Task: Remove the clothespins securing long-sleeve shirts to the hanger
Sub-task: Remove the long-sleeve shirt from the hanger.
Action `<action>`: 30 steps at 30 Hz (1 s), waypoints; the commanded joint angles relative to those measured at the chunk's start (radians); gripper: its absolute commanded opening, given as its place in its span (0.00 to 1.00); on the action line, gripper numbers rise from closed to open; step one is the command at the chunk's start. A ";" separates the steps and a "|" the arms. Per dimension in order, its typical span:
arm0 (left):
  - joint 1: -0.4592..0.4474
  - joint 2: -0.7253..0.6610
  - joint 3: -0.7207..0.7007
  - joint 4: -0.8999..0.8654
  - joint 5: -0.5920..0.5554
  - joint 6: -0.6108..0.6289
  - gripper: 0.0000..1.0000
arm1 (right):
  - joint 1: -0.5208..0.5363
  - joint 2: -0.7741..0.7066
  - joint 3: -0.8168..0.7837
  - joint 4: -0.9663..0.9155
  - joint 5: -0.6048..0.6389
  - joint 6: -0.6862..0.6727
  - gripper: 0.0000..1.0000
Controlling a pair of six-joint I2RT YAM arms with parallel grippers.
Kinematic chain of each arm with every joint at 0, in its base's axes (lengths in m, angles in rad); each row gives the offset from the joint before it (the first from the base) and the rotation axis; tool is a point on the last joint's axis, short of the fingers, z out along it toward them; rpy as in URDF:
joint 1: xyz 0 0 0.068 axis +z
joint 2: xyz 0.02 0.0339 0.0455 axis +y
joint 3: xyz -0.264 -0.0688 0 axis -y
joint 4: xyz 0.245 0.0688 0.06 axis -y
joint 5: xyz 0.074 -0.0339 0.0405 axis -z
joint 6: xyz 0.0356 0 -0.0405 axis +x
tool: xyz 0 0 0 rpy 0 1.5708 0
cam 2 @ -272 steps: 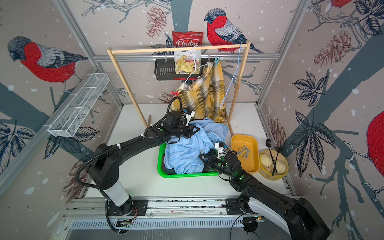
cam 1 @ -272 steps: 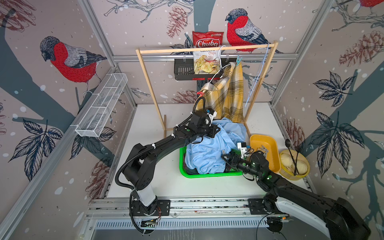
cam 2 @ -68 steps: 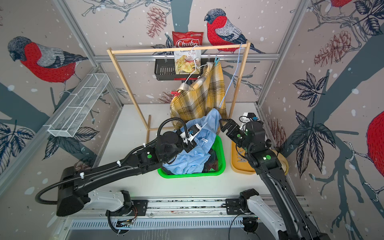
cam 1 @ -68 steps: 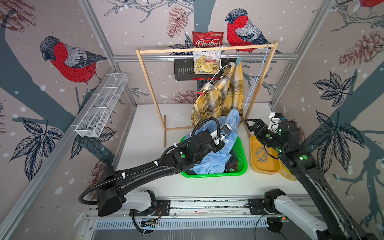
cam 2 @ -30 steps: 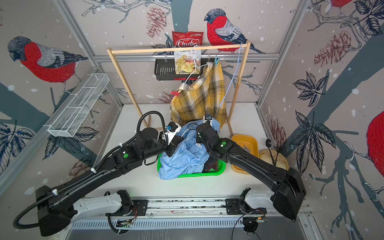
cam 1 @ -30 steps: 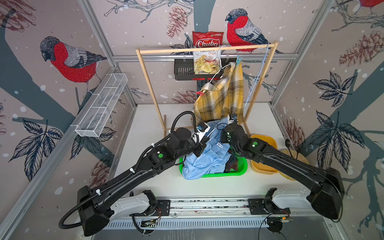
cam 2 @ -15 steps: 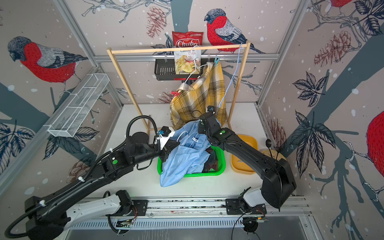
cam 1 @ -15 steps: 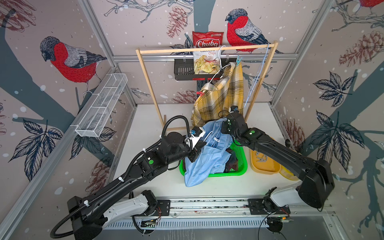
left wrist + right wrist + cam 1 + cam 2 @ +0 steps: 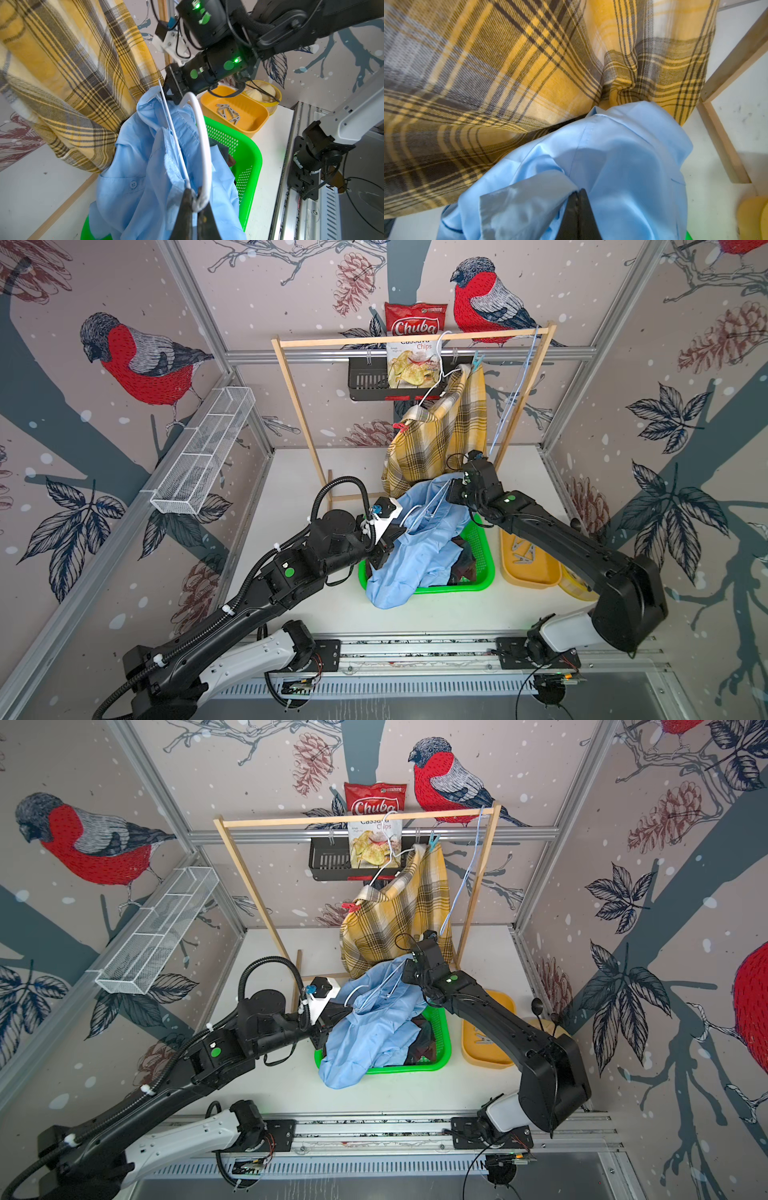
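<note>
Clamping the thin white wire hanger, the left claw holds it up; the right claw pinches the plain light blue shirt.

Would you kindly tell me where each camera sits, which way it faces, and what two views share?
Top views: high above the arm bases, looking down toward the back wall at the wooden rack and green basket; left arm and right arm show.
Left wrist: looks along the shut left gripper, which holds the white hanger, toward the right arm.
Right wrist: looks past the shut right gripper pinching the light blue shirt, toward the yellow plaid shirt.
Shared: both wrist views show both shirts.
</note>
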 commanded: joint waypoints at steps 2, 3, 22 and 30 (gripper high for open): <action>0.003 0.016 0.008 0.063 -0.060 -0.049 0.00 | -0.024 -0.098 -0.026 0.031 -0.090 0.038 0.35; 0.002 0.022 0.014 0.078 -0.072 -0.053 0.00 | -0.025 -0.129 -0.034 0.019 -0.078 0.039 0.39; 0.002 0.129 0.146 0.457 -0.094 -0.116 0.00 | -0.027 -0.357 -0.226 0.056 -0.116 0.083 0.77; 0.002 0.151 0.157 0.571 -0.162 -0.104 0.00 | 0.059 -0.298 -0.289 0.179 -0.187 0.134 0.80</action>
